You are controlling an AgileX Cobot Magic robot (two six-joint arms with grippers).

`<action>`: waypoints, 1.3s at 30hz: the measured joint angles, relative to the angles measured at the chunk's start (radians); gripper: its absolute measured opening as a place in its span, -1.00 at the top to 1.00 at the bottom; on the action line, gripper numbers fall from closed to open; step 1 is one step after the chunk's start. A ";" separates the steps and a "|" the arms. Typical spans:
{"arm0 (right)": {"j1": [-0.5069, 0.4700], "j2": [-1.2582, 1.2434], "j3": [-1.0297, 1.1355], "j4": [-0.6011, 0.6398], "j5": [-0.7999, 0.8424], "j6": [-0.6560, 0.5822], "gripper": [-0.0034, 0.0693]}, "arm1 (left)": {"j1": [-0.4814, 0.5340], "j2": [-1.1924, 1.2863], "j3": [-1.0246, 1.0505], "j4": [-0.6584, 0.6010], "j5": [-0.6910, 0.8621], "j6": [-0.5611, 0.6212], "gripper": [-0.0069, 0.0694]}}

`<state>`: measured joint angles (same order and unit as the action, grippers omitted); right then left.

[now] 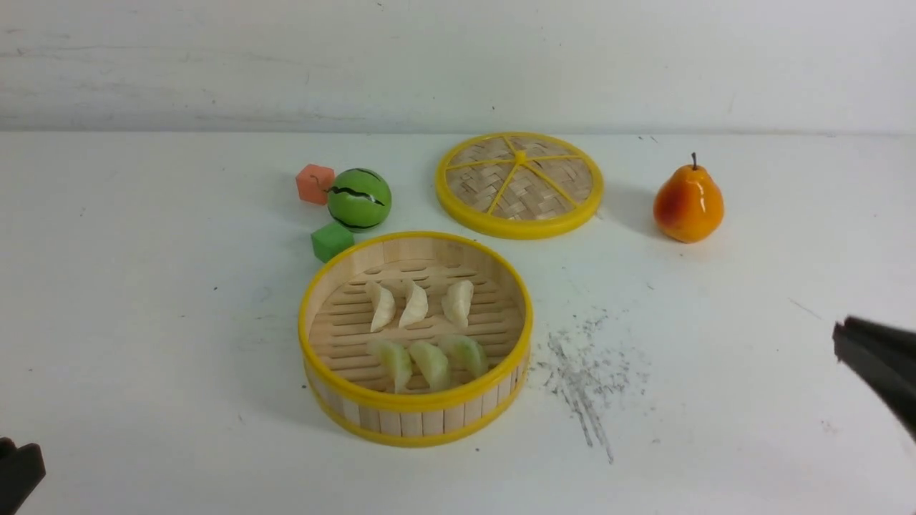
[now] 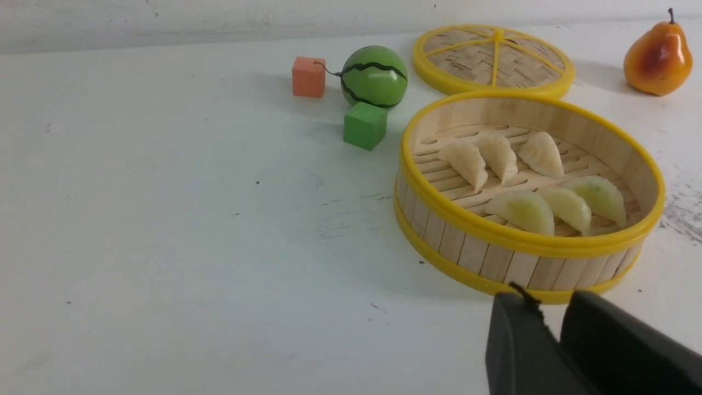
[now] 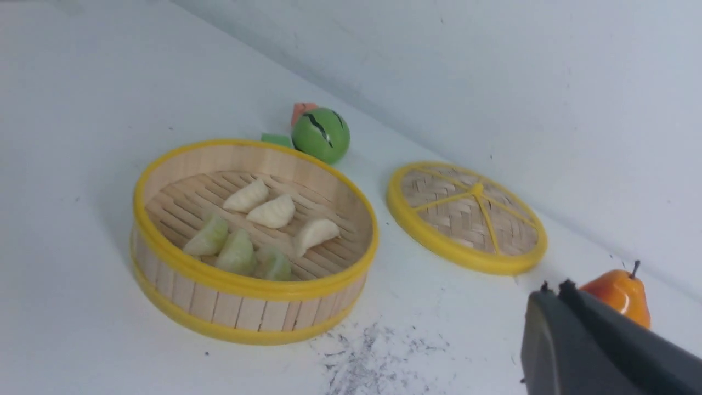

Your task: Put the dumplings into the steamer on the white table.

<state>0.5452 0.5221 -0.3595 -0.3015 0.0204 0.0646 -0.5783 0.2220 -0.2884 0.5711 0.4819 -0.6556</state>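
Observation:
The steamer (image 1: 415, 400) stands at the middle of the white table (image 1: 143, 322). Inside it lie the dumplings in two rows: three cream-white ones (image 1: 415, 304) on the far side and three pale green ones (image 1: 431, 363) on the near side, also plain in the left wrist view (image 2: 526, 211) and the right wrist view (image 3: 236, 252). My left gripper (image 2: 548, 299) hovers well to the left of the steamer and nearer to me, its jaws slightly open and empty; only its tip (image 1: 18, 468) shows in the front view. My right gripper (image 3: 554, 288) is shut and empty, at the right edge (image 1: 841, 336).
The woven yellow-rimmed lid (image 1: 519, 184) lies flat behind the steamer. An orange pear (image 1: 688, 202) stands at the right. A toy watermelon (image 1: 359, 199), an orange cube (image 1: 315, 184) and a green cube (image 1: 331, 241) sit behind the steamer's left. Dark scratch marks (image 1: 587, 372) lie to its right.

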 joint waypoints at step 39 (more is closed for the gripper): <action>-0.647 -0.529 0.386 0.310 0.043 -0.012 0.91 | 0.000 0.000 0.000 0.001 0.000 0.000 0.39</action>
<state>-0.1021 -0.0071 0.0262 0.0081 0.0638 0.0530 -0.5783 0.2220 -0.2884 0.5723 0.4816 -0.6556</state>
